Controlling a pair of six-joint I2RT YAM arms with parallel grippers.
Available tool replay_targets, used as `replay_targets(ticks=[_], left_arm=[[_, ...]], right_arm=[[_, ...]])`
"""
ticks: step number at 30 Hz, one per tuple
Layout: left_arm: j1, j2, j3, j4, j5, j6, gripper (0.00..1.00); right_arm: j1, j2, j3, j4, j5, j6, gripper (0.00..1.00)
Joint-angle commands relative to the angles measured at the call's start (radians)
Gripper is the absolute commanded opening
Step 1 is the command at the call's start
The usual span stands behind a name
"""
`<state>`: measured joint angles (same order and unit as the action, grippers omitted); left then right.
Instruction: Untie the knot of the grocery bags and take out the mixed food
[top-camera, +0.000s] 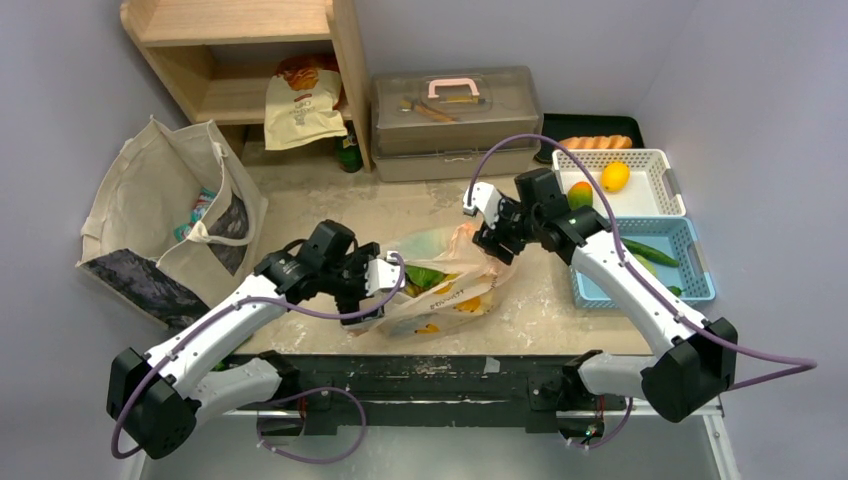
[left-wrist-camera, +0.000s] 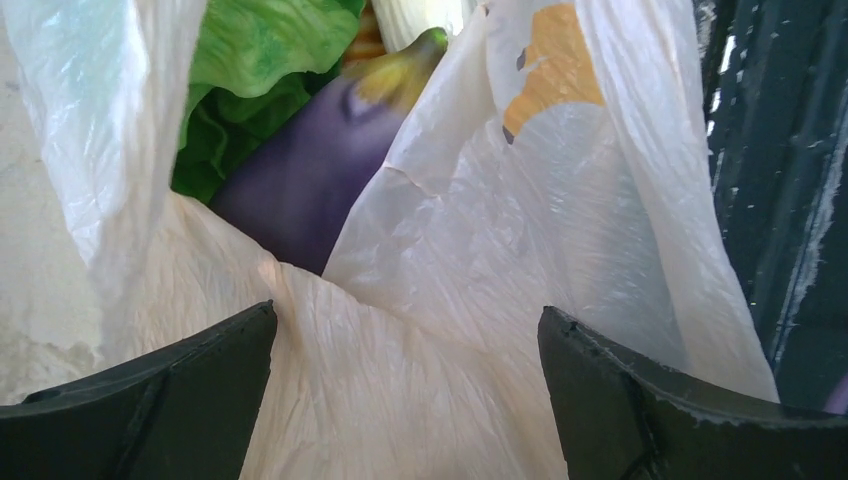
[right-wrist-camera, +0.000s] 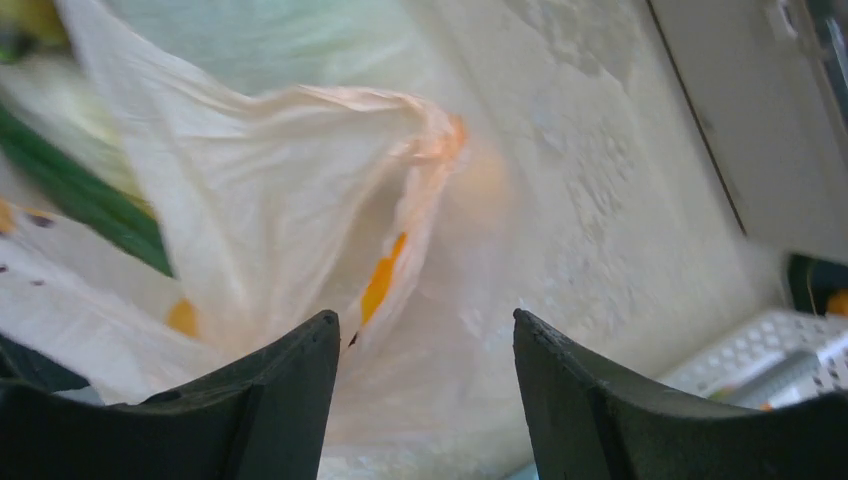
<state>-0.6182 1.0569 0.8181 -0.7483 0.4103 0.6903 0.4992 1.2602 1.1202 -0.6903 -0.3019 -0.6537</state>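
Near the middle of the worktop's (top-camera: 300, 215) near edge the grocery bag (top-camera: 455, 295) lies slumped, with a tool at each end. The left tool (left-wrist-camera: 405, 330) sits at the bag's left end, jaws wide apart, loose film lying between them and nothing clamped. Straight ahead of it the mouth gapes, showing a purple aubergine (left-wrist-camera: 300, 180) beside a leafy green head (left-wrist-camera: 260, 60). The aubergine's long axis runs away from this tool, yellow-green stem end farthest, so the left arm looks the nearer one for reaching in. The right tool (right-wrist-camera: 425, 335) hovers at the bag's far right end, jaws also apart and gripping nothing, facing a twisted peach handle (right-wrist-camera: 440, 135). Whether a knot remains in that twist I cannot tell.
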Motion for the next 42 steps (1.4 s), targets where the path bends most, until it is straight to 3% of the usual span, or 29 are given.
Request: replay_targets(ticks=[1,4,8,14,20,28,29,30,34,35,39,42], left_arm=[[-0.002,-0.038,-0.037,0.048,-0.069,0.071,1.0],[-0.003,-0.011,-0.034,0.083,-0.101,0.074,1.0],[-0.003,0.013,0.005,0.108,-0.079,0.04,1.0],[-0.004,-0.051,0.034,0.166,0.017,-0.032,0.97],[-0.004,-0.062,0.046,0.166,0.02,-0.052,0.97],[-0.004,-0.081,0.027,0.158,0.026,-0.045,0.97],[-0.003,-0.082,0.028,0.147,0.033,-0.036,0.97],[-0.004,-0.084,0.03,0.129,0.045,-0.019,0.96],[-0.004,-0.072,0.041,-0.027,0.117,0.112,0.79],[-0.004,-0.064,0.032,-0.046,0.108,0.13,0.76],[-0.003,-0.047,-0.006,-0.055,0.069,0.234,0.61],[-0.002,-0.022,0.025,-0.036,0.022,0.276,0.37]], right_arm=[[-0.031,-0.018,-0.013,0.097,0.206,0.138,0.63],[-0.035,0.002,-0.023,0.07,0.209,0.18,0.62],[-0.051,-0.049,0.025,0.034,-0.059,0.237,0.7],[-0.022,-0.043,0.173,0.062,-0.277,0.301,0.78],[0.169,0.015,0.137,0.131,-0.152,0.211,0.86],[0.211,0.135,0.069,0.213,0.003,0.1,0.91],[0.212,0.141,0.042,0.223,0.033,0.074,0.89],[0.212,0.146,0.015,0.243,0.069,0.054,0.79],[0.184,0.172,0.029,0.282,0.176,0.124,0.07],[0.166,0.177,0.053,0.283,0.194,0.164,0.0],[0.086,0.199,0.184,0.314,0.189,0.311,0.0],[0.032,0.211,0.301,0.342,0.181,0.43,0.0]])
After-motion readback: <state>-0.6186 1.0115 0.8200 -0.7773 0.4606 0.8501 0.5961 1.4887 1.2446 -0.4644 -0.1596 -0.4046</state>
